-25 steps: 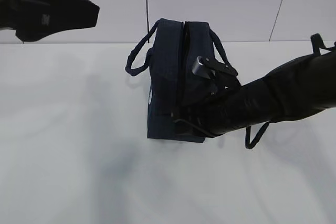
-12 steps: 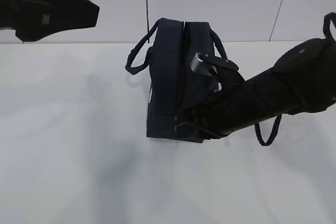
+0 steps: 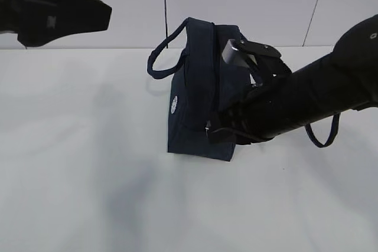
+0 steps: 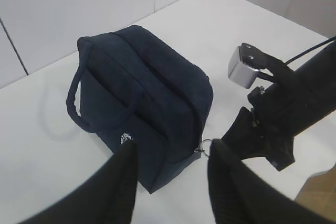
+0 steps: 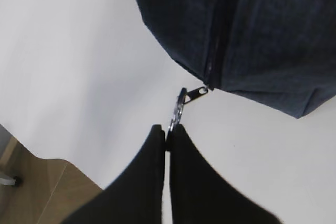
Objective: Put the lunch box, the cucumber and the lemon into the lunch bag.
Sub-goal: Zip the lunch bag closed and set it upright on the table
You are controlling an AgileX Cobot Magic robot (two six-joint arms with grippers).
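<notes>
white table point(image 3: 71, 193) | grey panelled wall point(image 3: 248, 4) | lunch bag point(image 3: 198, 104) upright

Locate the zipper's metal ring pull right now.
The metal ring pull hangs off the near end of the zipper on the dark navy fabric lunch bag, pinched by the right gripper, centre of the right wrist view.

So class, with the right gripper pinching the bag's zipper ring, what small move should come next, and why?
Probably ease off the sideways pull: the right gripper is shut on the ring, the bag is tilting, and the zipper looks closed.
</notes>
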